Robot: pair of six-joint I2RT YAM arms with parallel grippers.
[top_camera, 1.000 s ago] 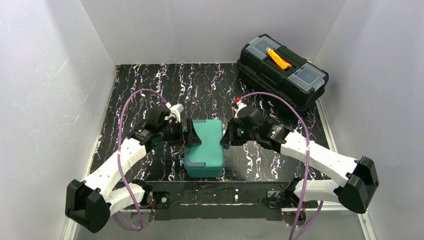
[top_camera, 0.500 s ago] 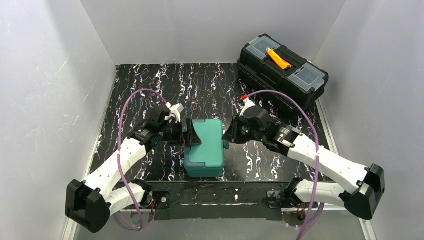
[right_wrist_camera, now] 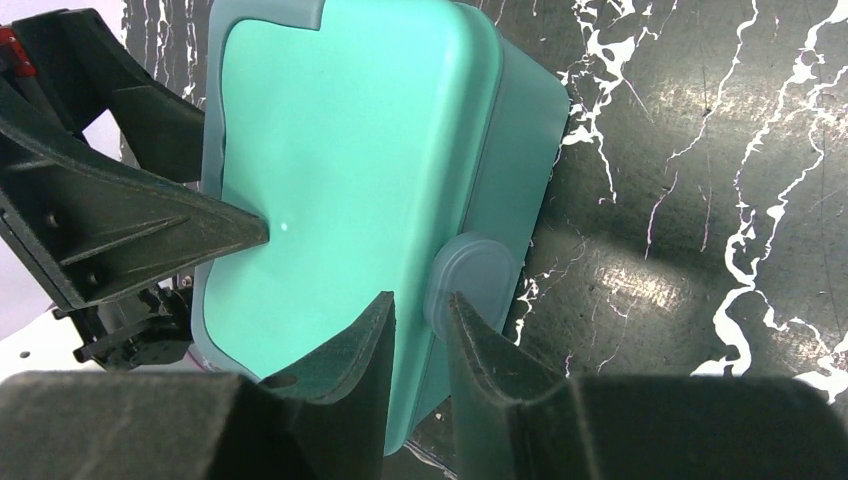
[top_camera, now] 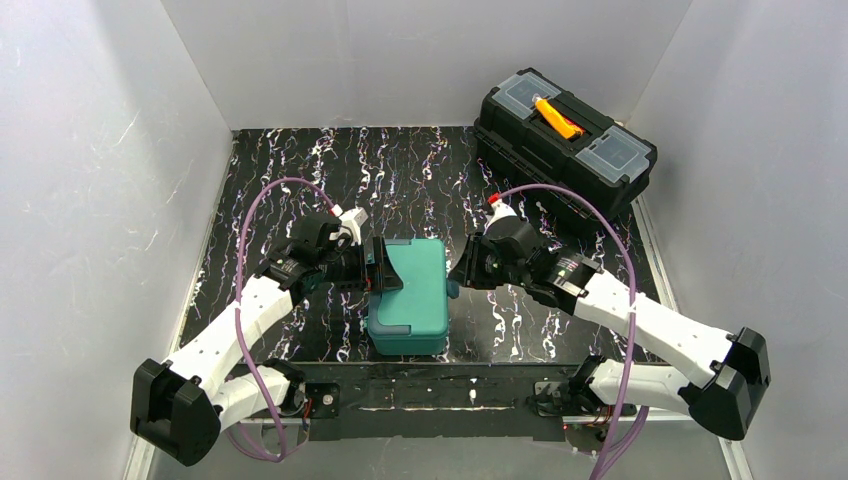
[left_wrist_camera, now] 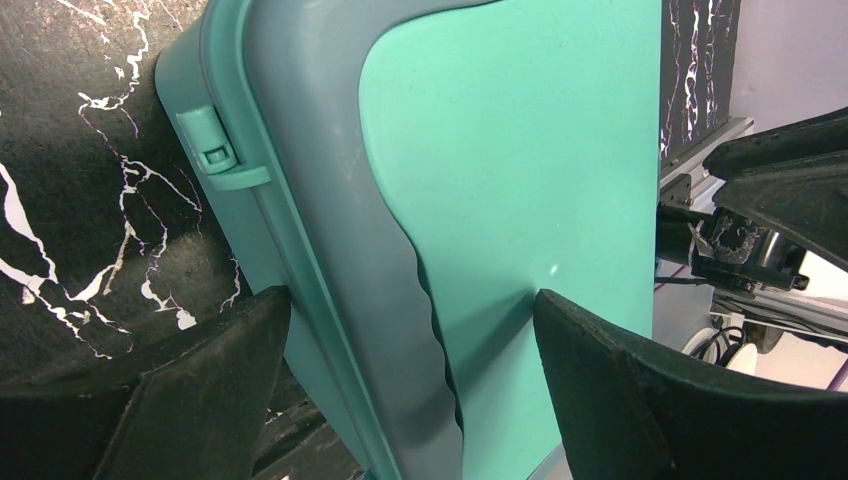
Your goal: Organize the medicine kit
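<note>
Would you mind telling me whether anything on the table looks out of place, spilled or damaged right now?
Nothing stands out. The teal medicine kit lies flat on the table with its lid shut and nothing spilled around it. The black toolbox sits closed in the far right corner.

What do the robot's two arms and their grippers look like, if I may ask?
Both the left arm and right arm have white link shells with bulky black joint housings. A purple cable loops along each. The left gripper and right gripper carry matt black, wedge-shaped fingers. A small red tip shows above the right wrist.
</note>
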